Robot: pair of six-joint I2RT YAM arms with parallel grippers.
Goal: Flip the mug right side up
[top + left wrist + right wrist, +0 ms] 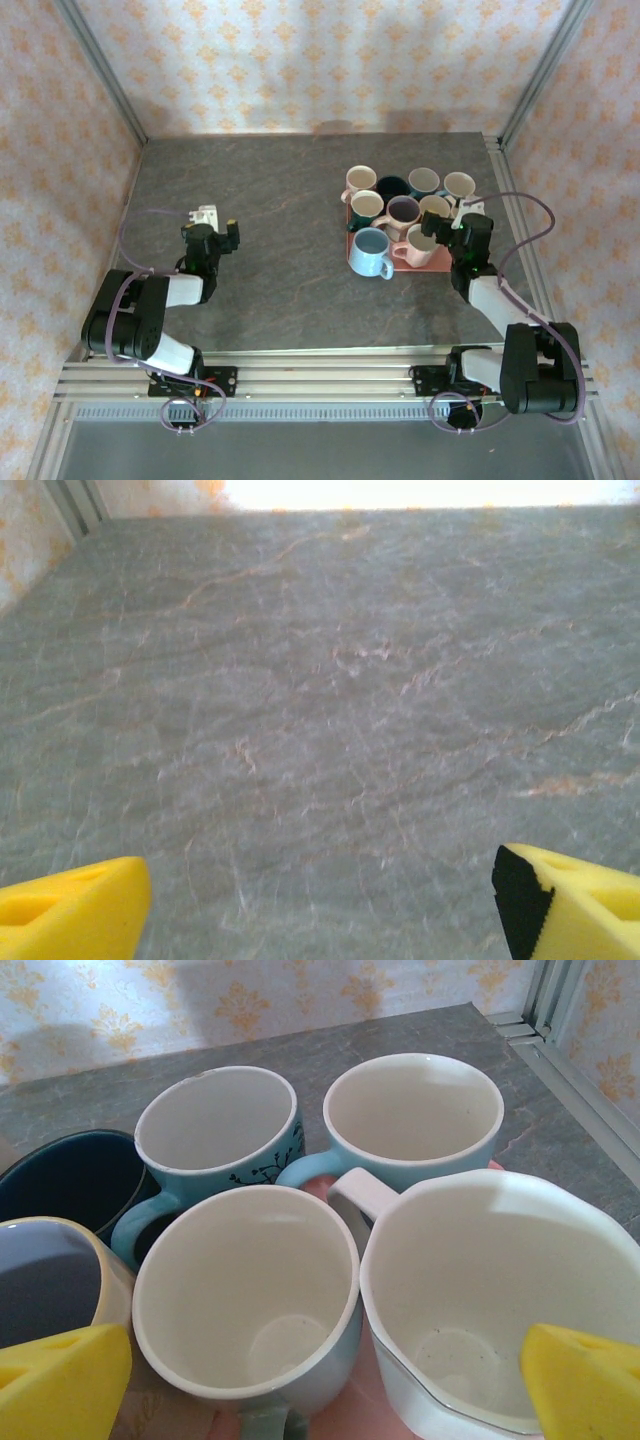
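Several mugs crowd a pink tray [440, 262] at the right of the table. At its front left corner stands a light blue mug [369, 250] showing a flat blue top, seemingly upside down. My right gripper [465, 220] hovers at the tray's right side, open and holding nothing. In the right wrist view its yellow fingers [65, 1385] frame an upright light blue mug [245, 1290] and a white mug [500, 1280], both mouth up. My left gripper [220, 224] is open over bare table, far left of the tray, its yellow fingertips [70, 915] wide apart.
Behind the two near mugs stand a patterned blue mug [215, 1120], another light blue mug [410, 1105] and a dark navy mug [70, 1175]. Aluminium frame posts [525, 85] and patterned walls enclose the grey stone table [270, 230].
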